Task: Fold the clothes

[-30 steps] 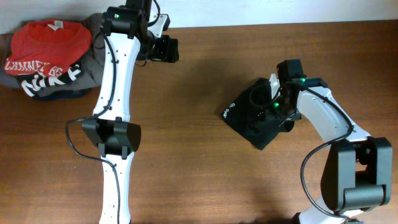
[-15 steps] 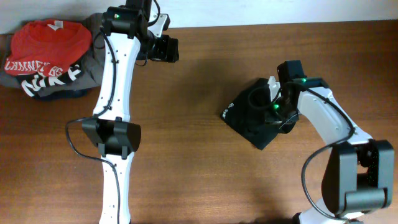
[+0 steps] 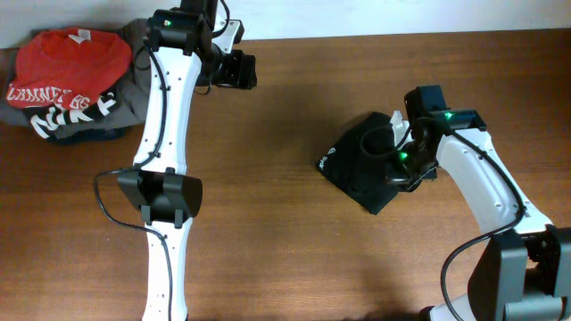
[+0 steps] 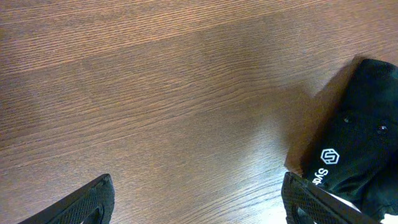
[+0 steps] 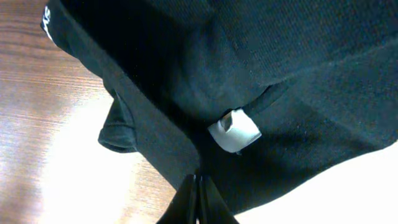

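A brown wooden table [image 3: 285, 232] fills the overhead view, and the black garment [image 3: 357, 174] lies on it right of centre as a small bunched, roughly folded heap, its white logo [image 3: 328, 159] at the left corner facing the middle of the table. The right gripper [image 3: 406, 159] is down on the right side of that heap; in its wrist view the two fingers are pressed together to a single point [image 5: 199, 186], nipping the edge of a folded layer of the black cloth, just below a small white tag [image 5: 235, 132] sewn into the fabric. The left gripper [image 3: 243, 69] hangs over bare wood near the far edge of the table, well apart from the garment, with its fingers spread wide and nothing between them; its wrist view shows the two dark fingertips [image 4: 93, 202] at the lower corners, with the logo corner of the garment at the right. At the far left corner of the table sits a pile with a red shirt [image 3: 67, 55] on top and a grey garment [image 3: 134, 94] beneath it
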`<state>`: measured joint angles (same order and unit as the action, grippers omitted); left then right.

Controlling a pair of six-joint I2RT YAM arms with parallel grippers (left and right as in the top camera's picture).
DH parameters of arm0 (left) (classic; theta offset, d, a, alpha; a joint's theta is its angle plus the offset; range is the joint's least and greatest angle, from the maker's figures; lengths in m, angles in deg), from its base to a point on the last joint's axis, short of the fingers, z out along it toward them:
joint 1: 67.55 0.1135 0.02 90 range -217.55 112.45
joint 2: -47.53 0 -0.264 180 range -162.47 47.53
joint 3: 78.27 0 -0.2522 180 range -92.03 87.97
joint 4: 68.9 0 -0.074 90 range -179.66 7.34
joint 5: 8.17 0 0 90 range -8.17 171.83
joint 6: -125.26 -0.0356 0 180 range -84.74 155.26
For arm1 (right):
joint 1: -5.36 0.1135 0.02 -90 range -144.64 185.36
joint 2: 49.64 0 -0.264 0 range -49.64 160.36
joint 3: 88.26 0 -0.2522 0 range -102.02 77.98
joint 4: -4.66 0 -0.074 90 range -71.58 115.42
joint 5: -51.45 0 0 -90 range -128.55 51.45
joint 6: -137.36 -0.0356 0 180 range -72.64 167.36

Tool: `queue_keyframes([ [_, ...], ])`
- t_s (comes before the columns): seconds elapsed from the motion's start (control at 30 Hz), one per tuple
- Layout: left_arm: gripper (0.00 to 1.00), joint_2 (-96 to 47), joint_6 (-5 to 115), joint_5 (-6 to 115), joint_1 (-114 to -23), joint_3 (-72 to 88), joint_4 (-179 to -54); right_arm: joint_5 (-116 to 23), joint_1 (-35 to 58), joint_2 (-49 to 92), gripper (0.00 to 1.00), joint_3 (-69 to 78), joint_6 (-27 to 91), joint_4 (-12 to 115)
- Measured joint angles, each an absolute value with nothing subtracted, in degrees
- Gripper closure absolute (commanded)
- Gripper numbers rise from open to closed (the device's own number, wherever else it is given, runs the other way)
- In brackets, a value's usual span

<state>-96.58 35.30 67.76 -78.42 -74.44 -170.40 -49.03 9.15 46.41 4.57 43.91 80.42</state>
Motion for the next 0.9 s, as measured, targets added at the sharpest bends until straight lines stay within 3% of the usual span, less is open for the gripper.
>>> queue_keyframes([
  [0.1, 0.14, -96.6, 35.3, 67.8, -78.4, -74.4, -170.4, -49.2, 9.2, 46.4, 0.57, 5.0, 44.0, 80.4],
  [0.17, 0.14, -96.6, 35.3, 67.8, -78.4, -74.4, -170.5, -49.2, 9.2, 46.4, 0.41, 5.1, 43.9, 80.1],
  [0.23, 0.14, -96.6, 35.3, 67.8, -78.4, -74.4, -170.5, -49.2, 9.2, 46.4, 0.34, 5.1, 43.8, 79.2],
  [0.3, 0.14, -96.6, 35.3, 67.8, -78.4, -74.4, -170.8, -49.2, 9.2, 46.4, 0.33, 5.1, 43.8, 78.5],
  [0.37, 0.14, -96.6, 35.3, 67.8, -78.4, -74.4, -171.0, -49.2, 9.2, 46.4, 0.39, 5.1, 44.0, 77.8],
  [0.5, 0.14, -96.6, 35.3, 67.8, -78.4, -74.4, -171.1, -49.2, 9.2, 46.8, 0.74, 5.1, 44.3, 77.6],
  [0.6, 0.14, -96.6, 35.3, 67.8, -78.4, -74.4, -171.1, -50.0, 9.2, 47.7, 0.94, 5.4, 43.8, 77.3],
  [0.9, 0.14, -96.6, 35.3, 67.8, -78.4, -74.4, -171.1, -51.4, 9.2, 49.0, 0.96, 6.3, 40.0, 82.2],
])
